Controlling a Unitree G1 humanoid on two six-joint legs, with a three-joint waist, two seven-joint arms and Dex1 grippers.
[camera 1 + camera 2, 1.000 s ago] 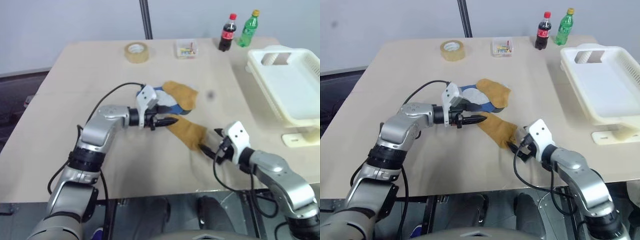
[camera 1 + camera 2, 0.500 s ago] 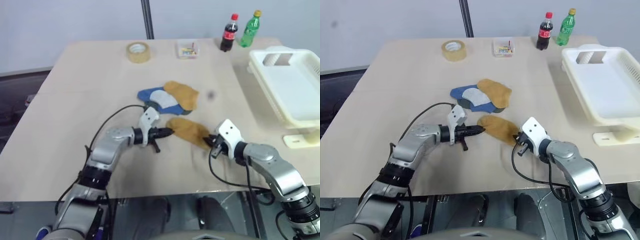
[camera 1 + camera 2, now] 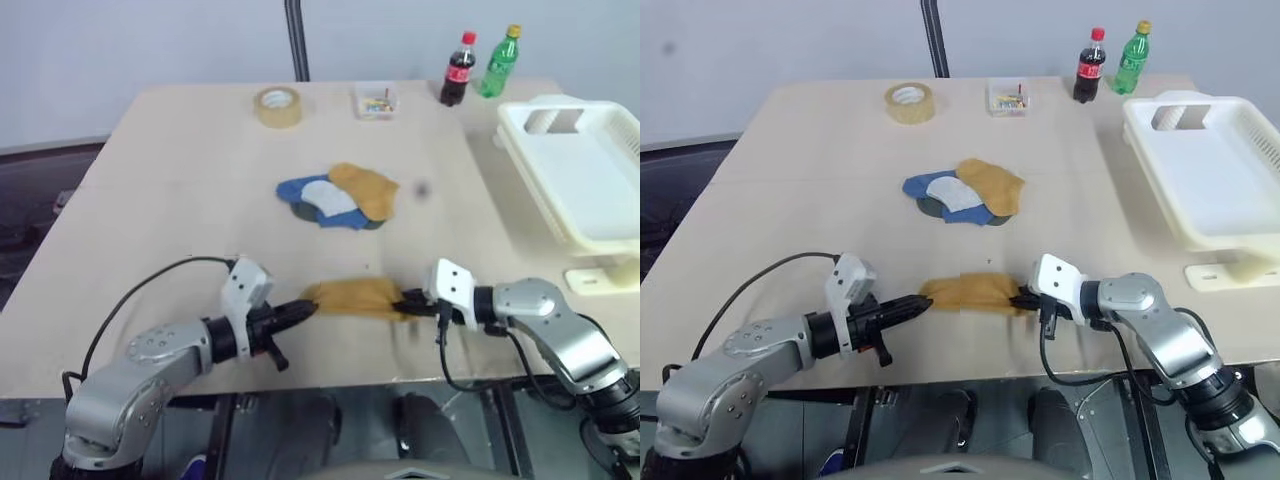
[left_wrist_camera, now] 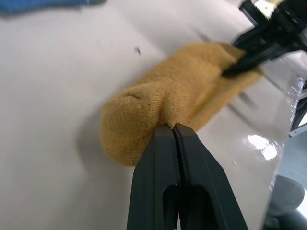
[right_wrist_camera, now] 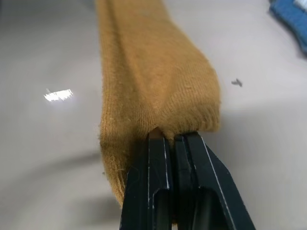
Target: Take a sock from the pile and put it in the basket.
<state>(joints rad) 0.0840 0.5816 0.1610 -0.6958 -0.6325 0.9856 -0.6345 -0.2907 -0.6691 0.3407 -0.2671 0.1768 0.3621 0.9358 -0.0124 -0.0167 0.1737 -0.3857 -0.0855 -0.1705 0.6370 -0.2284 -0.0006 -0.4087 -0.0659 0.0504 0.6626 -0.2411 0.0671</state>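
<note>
Near the table's front edge, a mustard sock (image 3: pixel 350 296) was pinched at opposite ends by the left gripper (image 3: pixel 303 309) and right gripper (image 3: pixel 408 300), both clamped shut. It could be stretched or dropped short if one grip slipped, since the basket (image 3: pixel 600 190) was well apart, far right.

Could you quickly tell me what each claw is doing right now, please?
Left claw: closed, pinching one end of the mustard sock.
Right claw: closed, pinching the sock's other end.

Head stereo overhead; 2 close wrist views
</note>
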